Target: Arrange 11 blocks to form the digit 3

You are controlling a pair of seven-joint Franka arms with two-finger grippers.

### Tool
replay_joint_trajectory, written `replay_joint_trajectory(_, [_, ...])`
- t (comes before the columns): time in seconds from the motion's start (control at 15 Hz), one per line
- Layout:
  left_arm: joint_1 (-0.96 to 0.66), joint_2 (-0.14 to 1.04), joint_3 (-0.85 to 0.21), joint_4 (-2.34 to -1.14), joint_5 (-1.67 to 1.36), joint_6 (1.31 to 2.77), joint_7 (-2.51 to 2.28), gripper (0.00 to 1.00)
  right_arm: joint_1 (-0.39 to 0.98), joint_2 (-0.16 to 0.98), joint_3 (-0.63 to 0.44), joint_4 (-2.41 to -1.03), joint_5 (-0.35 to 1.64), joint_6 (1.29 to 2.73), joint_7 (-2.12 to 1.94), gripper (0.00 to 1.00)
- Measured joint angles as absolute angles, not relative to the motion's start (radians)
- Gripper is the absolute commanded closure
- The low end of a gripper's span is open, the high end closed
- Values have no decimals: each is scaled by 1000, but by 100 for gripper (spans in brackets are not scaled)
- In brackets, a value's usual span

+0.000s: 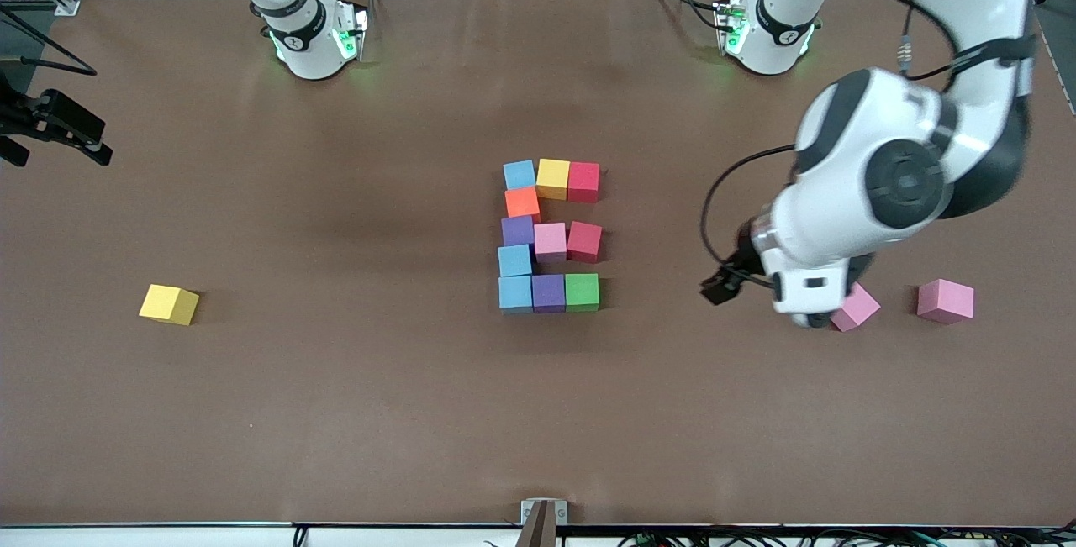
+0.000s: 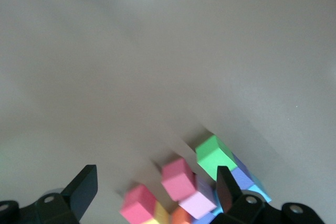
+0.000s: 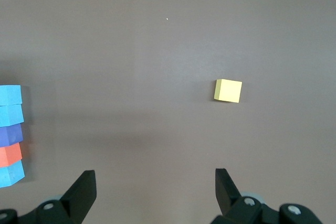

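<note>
Yellow comes first: a lone yellow block (image 1: 169,304) sits on the brown table (image 1: 336,412) toward the right arm's end, well apart from everything else. The right gripper (image 3: 155,190) shows at the left edge of the front view; in its own wrist view its fingers stand wide apart with nothing between them, above bare table, the yellow block ahead of them.

At the table's middle lies the digit 3 (image 1: 550,236), eleven touching cubes. Its row farthest from the front camera is blue, yellow, red; an orange cube (image 1: 522,203) joins it to the purple, pink, red middle row; a blue cube (image 1: 514,260) joins that to the nearest row of blue, purple, green (image 1: 582,291).

Toward the left arm's end, the left gripper (image 2: 155,192) hangs well above the table with its fingers spread wide, holding nothing. A pink block (image 1: 857,307) lies tilted just beside the arm's wrist, and another pink block (image 1: 945,301) rests near it.
</note>
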State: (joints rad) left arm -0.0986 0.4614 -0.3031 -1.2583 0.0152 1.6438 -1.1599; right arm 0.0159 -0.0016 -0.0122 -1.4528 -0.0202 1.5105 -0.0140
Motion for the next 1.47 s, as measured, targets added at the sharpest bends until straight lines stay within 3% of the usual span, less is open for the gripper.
replay_joint_trajectory(0.27, [7, 334, -301, -1258, 25, 1540, -832, 0, 20, -2, -12, -1450, -20, 1510, -14, 0])
replay_joint_trajectory(0.47, [12, 231, -227, -1289, 26, 1441, -605, 0, 20, -2, -12, -1450, -20, 1510, -14, 0])
replay_joint_trajectory(0.74, [10, 48, -60, -1446, 26, 1405, -263, 0, 20, -2, -12, -1449, -20, 1510, -14, 0])
replay_joint_trajectory(0.94, [28, -62, -16, -1558, 20, 1406, -147, 0, 20, -2, -12, -1449, -20, 1510, -14, 0])
replay_joint_trajectory(1.47, [22, -106, -29, -1604, 17, 1437, -135, 0, 20, -2, -12, -1449, -20, 1510, -14, 0])
